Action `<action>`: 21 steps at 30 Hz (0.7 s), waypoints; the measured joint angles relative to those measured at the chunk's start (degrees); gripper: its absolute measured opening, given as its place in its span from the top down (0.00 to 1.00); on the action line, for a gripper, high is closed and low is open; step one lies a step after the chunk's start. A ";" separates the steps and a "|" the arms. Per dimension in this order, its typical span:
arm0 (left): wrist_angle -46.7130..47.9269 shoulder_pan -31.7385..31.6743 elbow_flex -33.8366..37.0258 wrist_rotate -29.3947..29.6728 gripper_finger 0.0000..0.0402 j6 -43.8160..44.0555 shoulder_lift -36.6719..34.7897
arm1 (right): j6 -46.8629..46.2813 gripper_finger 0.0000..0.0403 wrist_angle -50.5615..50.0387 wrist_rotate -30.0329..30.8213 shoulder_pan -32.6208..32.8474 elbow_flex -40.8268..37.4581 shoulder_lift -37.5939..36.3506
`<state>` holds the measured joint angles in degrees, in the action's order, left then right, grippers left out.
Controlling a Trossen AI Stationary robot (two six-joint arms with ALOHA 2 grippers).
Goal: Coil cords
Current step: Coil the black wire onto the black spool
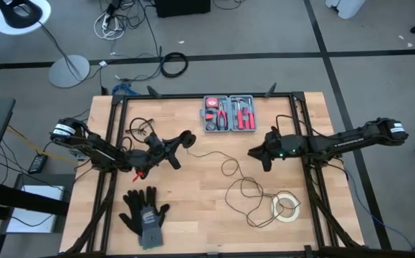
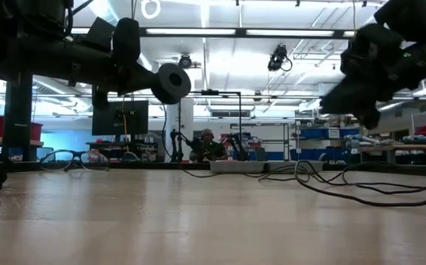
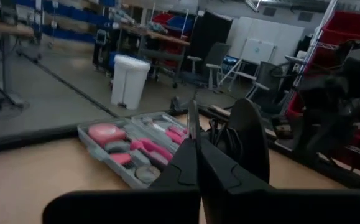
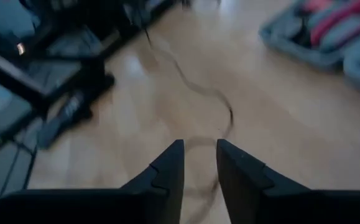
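from above, the thin black cord (image 1: pixel 225 166) trails across the table from the puck-like disc (image 1: pixel 188 136) at the left gripper (image 1: pixel 180 143) toward loose loops by the tape roll (image 1: pixel 287 206). left wrist view: fingers (image 3: pixel 186 168) pressed together on the disc. right wrist view: right gripper (image 4: pixel 199 163) slightly parted, empty, above the cord.

the table (image 1: pixel 193 215) carries a tool case (image 1: pixel 229 114) at the middle of its far edge. the gloves (image 1: pixel 144 213) lie near the front left corner, the tape roll (image 1: pixel 286 206) toward the front right. the cord (image 1: pixel 244 192) runs from the centre left across the middle and loops just left of the tape roll, touching it. the left pincer (image 1: pixel 187 139) sits above the table left of centre, the right pincer (image 1: pixel 253 153) right of centre, well apart.
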<state>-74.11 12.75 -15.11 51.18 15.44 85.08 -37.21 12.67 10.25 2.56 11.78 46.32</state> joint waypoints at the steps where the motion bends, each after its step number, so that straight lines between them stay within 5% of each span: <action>1: 0.54 0.00 0.00 0.00 1.00 1.23 0.00 | 0.20 0.75 2.84 1.20 0.23 0.00 1.31; 8: 3.28 0.00 -0.02 1.21 1.00 5.78 0.00 | 5.40 0.73 23.75 7.53 2.46 3.05 21.46; 15: 4.06 0.00 -0.04 2.95 1.00 6.00 0.00 | 9.97 0.72 34.18 9.52 2.25 16.73 49.32; 21: 6.42 -0.13 -0.04 3.23 1.00 6.41 0.00 | 19.46 0.72 39.00 7.55 0.35 30.27 63.78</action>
<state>-67.68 12.62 -15.16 54.41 21.85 85.08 -17.75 51.68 17.80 2.91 42.05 110.10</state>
